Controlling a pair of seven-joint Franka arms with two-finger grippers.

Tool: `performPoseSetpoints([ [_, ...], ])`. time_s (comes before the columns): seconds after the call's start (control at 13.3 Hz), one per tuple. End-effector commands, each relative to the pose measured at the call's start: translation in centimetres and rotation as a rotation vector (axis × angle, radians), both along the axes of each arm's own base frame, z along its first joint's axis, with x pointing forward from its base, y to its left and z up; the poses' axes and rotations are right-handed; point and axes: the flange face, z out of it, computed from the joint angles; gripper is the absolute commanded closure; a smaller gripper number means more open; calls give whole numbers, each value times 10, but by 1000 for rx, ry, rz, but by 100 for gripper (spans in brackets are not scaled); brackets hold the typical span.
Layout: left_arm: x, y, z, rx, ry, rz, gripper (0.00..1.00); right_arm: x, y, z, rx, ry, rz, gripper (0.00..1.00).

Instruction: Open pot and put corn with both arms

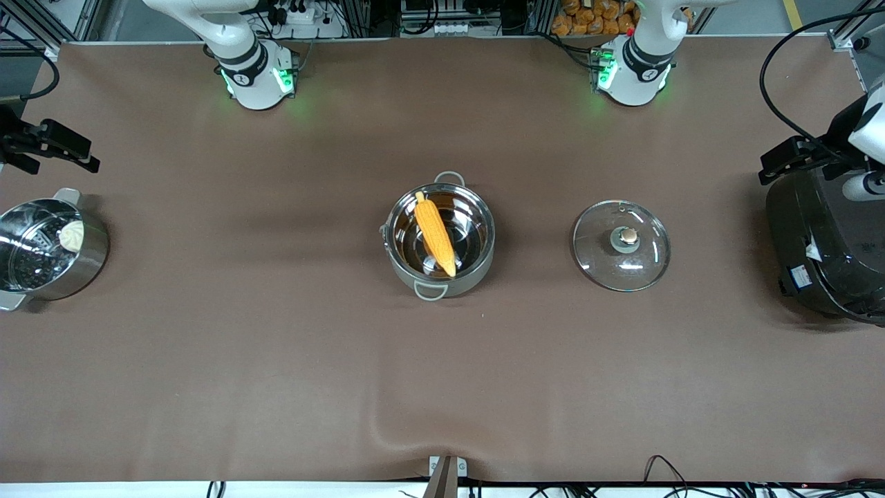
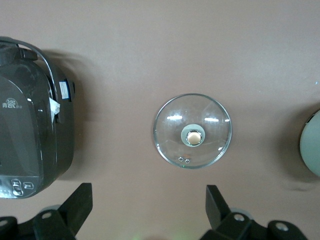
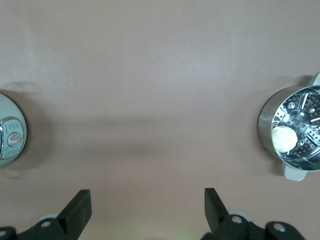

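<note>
The steel pot (image 1: 477,266) stands open at the middle of the table. The yellow-orange corn (image 1: 435,234) lies inside it, leaning on the rim. The glass lid (image 1: 621,245) with its copper knob lies flat on the table beside the pot, toward the left arm's end; it also shows in the left wrist view (image 2: 170,125). My left gripper (image 1: 785,160) is open and empty, up over the rice cooker's edge; its fingers (image 2: 80,200) are wide apart. My right gripper (image 1: 66,146) is open and empty, up above the steamer pot's end of the table; its fingers (image 3: 80,205) are also wide apart.
A large black rice cooker (image 1: 823,256) stands at the left arm's end of the table. A steel steamer pot (image 1: 90,266) with a perforated insert and a white bun (image 1: 72,235) stands at the right arm's end. The brown cloth has a wrinkle near the front edge.
</note>
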Motion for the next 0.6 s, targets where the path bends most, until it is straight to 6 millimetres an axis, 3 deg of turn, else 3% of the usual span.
performPoseSetpoints([
  [0.0, -4, 0, 11, -6, -25, -30, 0, -7, -2, 6, -9, -10, 7, 0],
  [0.53, -5, -8, 13, -8, -26, -46, 0, -7, -3, 6, -9, -10, 4, 0],
])
